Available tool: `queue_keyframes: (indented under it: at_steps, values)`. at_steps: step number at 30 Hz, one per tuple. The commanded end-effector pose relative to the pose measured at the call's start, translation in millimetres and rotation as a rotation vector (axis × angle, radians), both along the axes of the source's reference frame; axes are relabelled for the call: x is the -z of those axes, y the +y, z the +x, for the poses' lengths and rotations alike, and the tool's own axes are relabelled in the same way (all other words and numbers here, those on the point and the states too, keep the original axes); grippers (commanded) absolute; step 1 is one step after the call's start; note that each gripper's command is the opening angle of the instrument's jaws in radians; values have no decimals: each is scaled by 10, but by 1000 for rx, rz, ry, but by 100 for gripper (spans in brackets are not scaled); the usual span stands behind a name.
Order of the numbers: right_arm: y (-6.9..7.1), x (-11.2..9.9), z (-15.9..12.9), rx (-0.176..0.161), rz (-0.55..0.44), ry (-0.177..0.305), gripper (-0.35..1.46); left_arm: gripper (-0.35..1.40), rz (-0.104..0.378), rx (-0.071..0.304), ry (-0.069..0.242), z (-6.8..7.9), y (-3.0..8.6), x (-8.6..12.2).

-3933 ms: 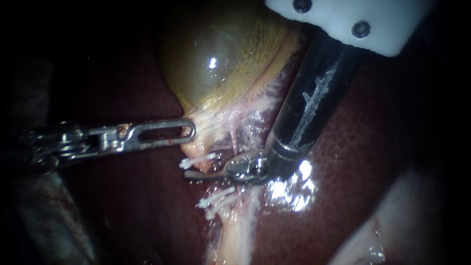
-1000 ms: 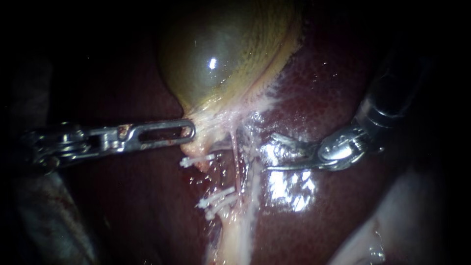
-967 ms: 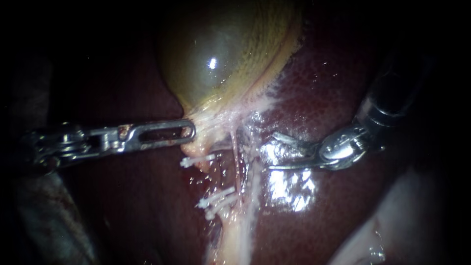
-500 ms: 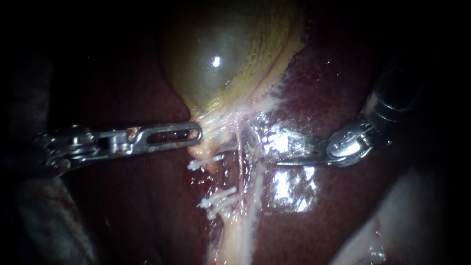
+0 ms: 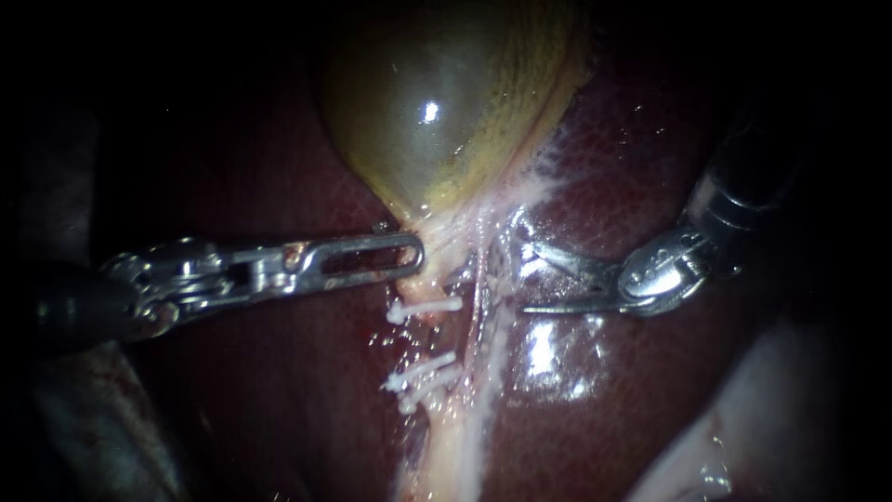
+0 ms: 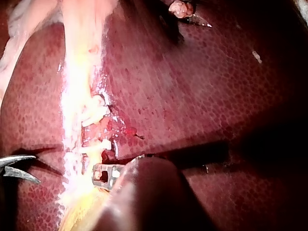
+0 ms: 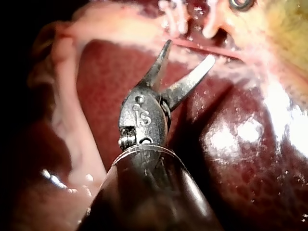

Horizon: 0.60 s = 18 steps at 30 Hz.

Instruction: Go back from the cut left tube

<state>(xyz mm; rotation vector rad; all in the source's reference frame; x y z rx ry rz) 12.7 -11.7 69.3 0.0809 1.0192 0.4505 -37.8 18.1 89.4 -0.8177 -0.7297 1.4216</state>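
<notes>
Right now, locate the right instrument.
Endoscope view, right of centre: the right instrument lies open over the liver, just right of the clips, below the gallbladder.

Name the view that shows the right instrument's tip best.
Right wrist view: the right instrument is close up, both blades spread apart. The endoscope view shows it smaller, side-on; the left wrist view only its blade tips.

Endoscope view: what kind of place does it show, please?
Probably a surgical bench with organs laid out, seen very close. A dark red liver carries a yellow-green gallbladder, white clips sit on a pale tube, and two slender metal tools, the left instrument and the right instrument, reach in.
</notes>
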Motion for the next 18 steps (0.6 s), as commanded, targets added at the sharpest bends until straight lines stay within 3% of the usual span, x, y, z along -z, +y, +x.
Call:
queue_keyframes:
  at_steps: [1, 18]
  values:
    - [-1, -1, 0, -1, 0, -1, 140, -35, -1, 1, 0, -1, 0, 0]
    - [-1, -3, 2, -2, 0, -1, 140, -35, -4, 5, -5, -7, 1, -6]
